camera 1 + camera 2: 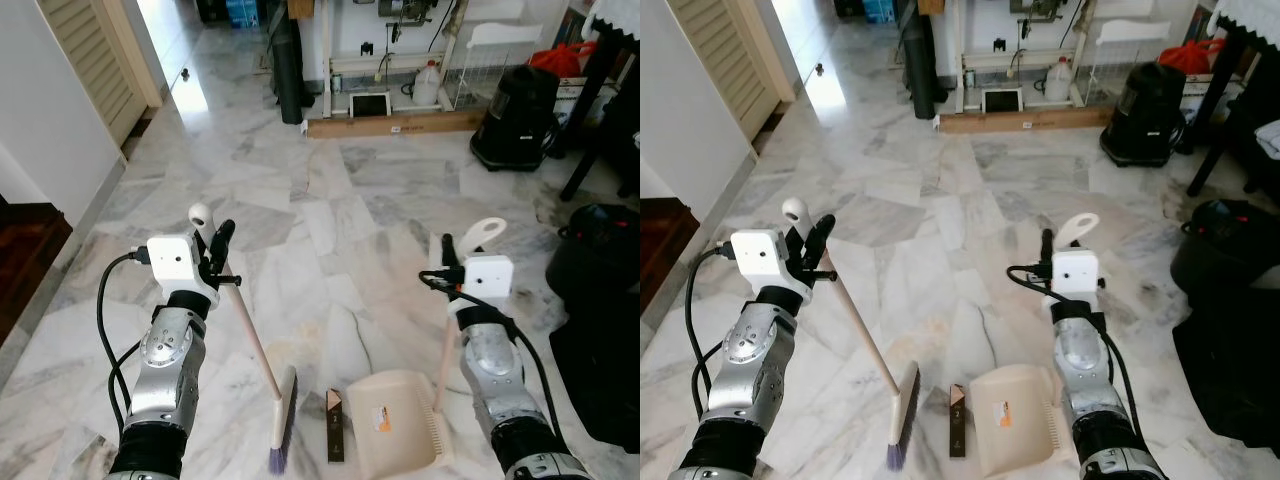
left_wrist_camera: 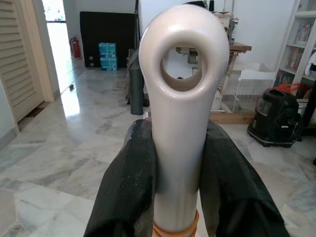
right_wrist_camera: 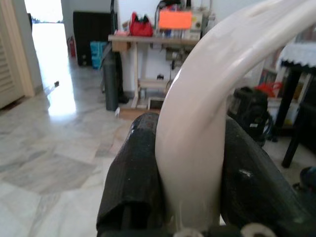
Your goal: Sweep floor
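Nearest the head camera, the 2 silver arms run off the lower edge, so their upper parts are cut off. Between them on the white marble floor (image 1: 330, 210) lie the broom's head, a small dark brown flat strip (image 1: 334, 428) and a cream plastic dustpan (image 1: 397, 425), whose near edge is partly cut off at the lower edge. What the strip is cannot be made out.

At the left, the left gripper (image 1: 215, 250) pinches the top of a long cream-handled broom (image 1: 252, 335); in the left wrist view its 2 black fingers (image 2: 126, 192) press against either side of the handle just below the hanging-hole end. The broom slants down toward the middle, its purple-tipped bristle head (image 1: 283, 422) resting on the floor just beside the strip.

At the right, the right gripper (image 1: 450, 255) clamps the dustpan's tall cream handle (image 1: 484, 232) below its curved, looped top; the right wrist view shows both black fingers (image 3: 133, 173) tight against it. The handle's lower stretch can be seen beside the arm.

Farther off stand a black vacuum cleaner (image 1: 515, 115) and a long wooden plank (image 1: 395, 123) by the wall; the shelves beyond are cut off at the top.
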{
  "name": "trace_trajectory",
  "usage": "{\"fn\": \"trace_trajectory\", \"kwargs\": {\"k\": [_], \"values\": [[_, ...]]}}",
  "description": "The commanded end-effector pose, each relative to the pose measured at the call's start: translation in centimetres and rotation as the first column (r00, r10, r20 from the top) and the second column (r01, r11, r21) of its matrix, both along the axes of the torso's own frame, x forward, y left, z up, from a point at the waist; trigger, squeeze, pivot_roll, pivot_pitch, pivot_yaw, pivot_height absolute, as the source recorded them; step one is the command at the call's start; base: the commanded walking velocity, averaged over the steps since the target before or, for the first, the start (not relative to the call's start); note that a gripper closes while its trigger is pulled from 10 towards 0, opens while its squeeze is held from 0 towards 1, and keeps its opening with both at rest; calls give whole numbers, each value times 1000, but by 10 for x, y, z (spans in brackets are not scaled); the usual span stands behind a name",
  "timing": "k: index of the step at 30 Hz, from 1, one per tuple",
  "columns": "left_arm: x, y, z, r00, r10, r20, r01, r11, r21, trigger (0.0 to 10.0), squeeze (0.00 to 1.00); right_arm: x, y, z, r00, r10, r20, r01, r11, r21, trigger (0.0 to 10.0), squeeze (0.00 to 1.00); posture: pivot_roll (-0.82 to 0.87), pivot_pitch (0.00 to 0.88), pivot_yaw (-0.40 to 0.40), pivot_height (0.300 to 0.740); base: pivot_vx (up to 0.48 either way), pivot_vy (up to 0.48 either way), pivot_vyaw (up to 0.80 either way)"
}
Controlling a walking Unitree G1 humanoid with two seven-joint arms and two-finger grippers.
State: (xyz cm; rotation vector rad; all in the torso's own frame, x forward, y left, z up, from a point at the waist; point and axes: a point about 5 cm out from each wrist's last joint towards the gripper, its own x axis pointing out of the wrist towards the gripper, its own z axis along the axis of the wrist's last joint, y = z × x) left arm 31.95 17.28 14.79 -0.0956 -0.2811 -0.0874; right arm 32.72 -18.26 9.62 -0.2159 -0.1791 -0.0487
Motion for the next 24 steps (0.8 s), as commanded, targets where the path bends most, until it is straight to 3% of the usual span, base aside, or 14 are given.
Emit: {"fn": "trace_trajectory", "kwargs": {"k": [1,9,12,24], "values": [[2,4,11,999,6,46,-6,1000,-3,10000,0,5,8,6,999,29,29,-29,1000,-10,10000,0,100,146,108,740,0,0,0],[-3,3,16,998,-20,59,19,1000,4,10000,0,10,11,7,999,38,36,-37,999,-21,10000,0,117,165,122,740,0,0,0],[-6,2,17,998,-25,61,25,1000,7,10000,0,11,13,10,997,52,56,-49,997,-63,10000,0,123,169,128,740,0,0,0],[-15,-3,30,996,-53,78,52,999,14,10000,0,19,5,24,993,-20,117,29,997,-74,10000,0,155,224,174,740,0,0,0]]}}
